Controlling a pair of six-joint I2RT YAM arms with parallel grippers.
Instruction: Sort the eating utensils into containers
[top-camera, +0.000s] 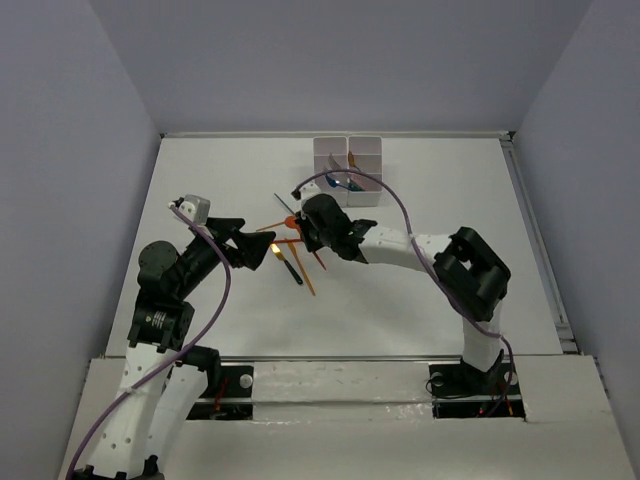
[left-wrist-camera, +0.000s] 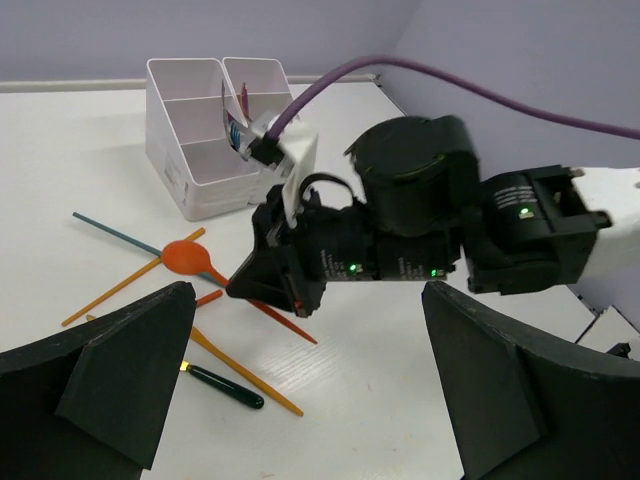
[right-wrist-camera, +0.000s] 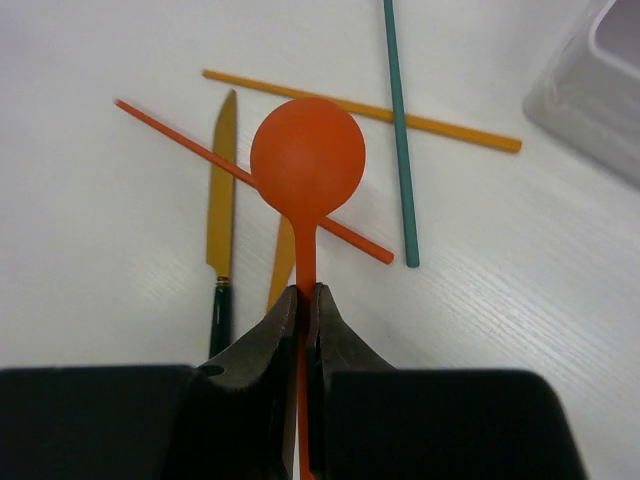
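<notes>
The orange spoon (right-wrist-camera: 307, 155) is clamped by its handle in the right gripper (right-wrist-camera: 305, 310), six o'clock of the white bins (left-wrist-camera: 168, 150), where some pieces are already lodged. The left gripper (top-camera: 252, 242) is held wide open, empty; sticks (right-wrist-camera: 450, 130) and knife (right-wrist-camera: 222, 190) are left.

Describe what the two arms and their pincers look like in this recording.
The left arm and right arm mix white link shells with black joint housings; a purple cable runs along each. The left pincer and right pincer are black, with wedge-shaped fingers. Small green lights glow on the right wrist.
</notes>
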